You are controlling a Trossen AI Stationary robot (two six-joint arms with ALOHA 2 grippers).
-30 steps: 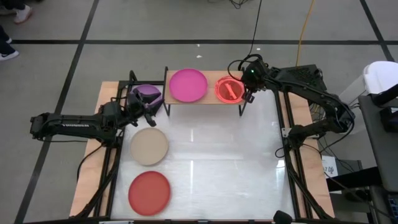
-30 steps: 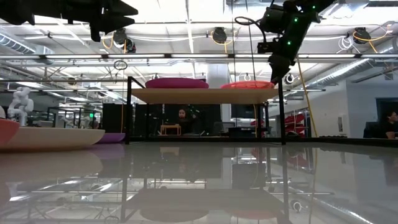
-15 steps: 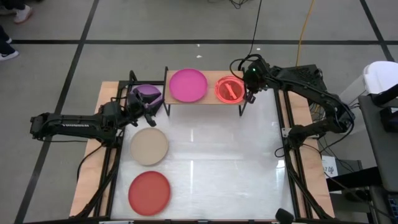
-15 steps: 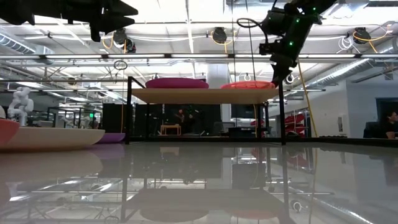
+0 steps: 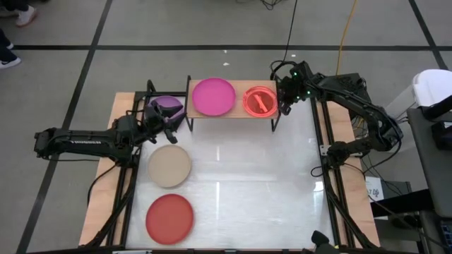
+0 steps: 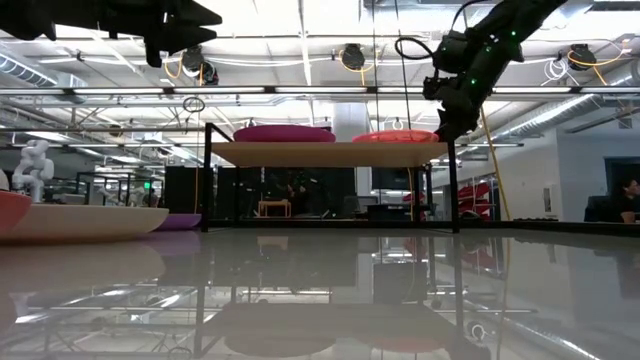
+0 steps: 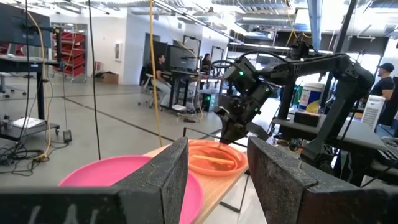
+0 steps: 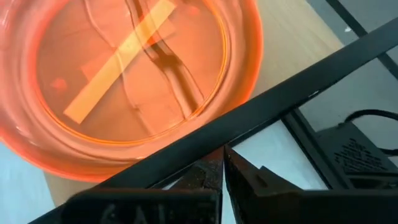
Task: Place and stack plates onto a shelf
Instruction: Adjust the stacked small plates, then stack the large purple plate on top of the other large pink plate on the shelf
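Note:
The light-wood shelf (image 5: pixel 240 111) stands at the table's far edge. A magenta plate (image 5: pixel 213 97) and a translucent orange plate (image 5: pixel 260 101) lie flat on it. My right gripper (image 8: pixel 222 171) is shut, just off the orange plate's right rim (image 6: pixel 443 130). A purple plate (image 5: pixel 164 104) lies on the table left of the shelf, partly hidden by my left gripper (image 5: pixel 169 118). That gripper hovers high above it, open and empty (image 7: pixel 217 149). A beige plate (image 5: pixel 169 165) and a red plate (image 5: pixel 169 217) rest flat on the table. My right gripper's shut fingertips (image 8: pixel 211 177) stand right at the shelf's black edge bar (image 8: pixel 261 109), beside the orange plate (image 8: pixel 124 81). They slant down from the table's right. Whether they touch the bar, I cannot tell.
The white tabletop (image 5: pixel 254 183) is bare to the right of the beige and red plates. Black frame rails (image 5: pixel 330 190) run along both sides. The shelf's thin black legs (image 6: pixel 206 180) leave a gap beneath the board. People sit in the room beyond the table.
My right gripper has dipped slightly and turned beside the orange plate. The orange plate has shifted slightly left; the other plates and the left arm have stayed where they were.

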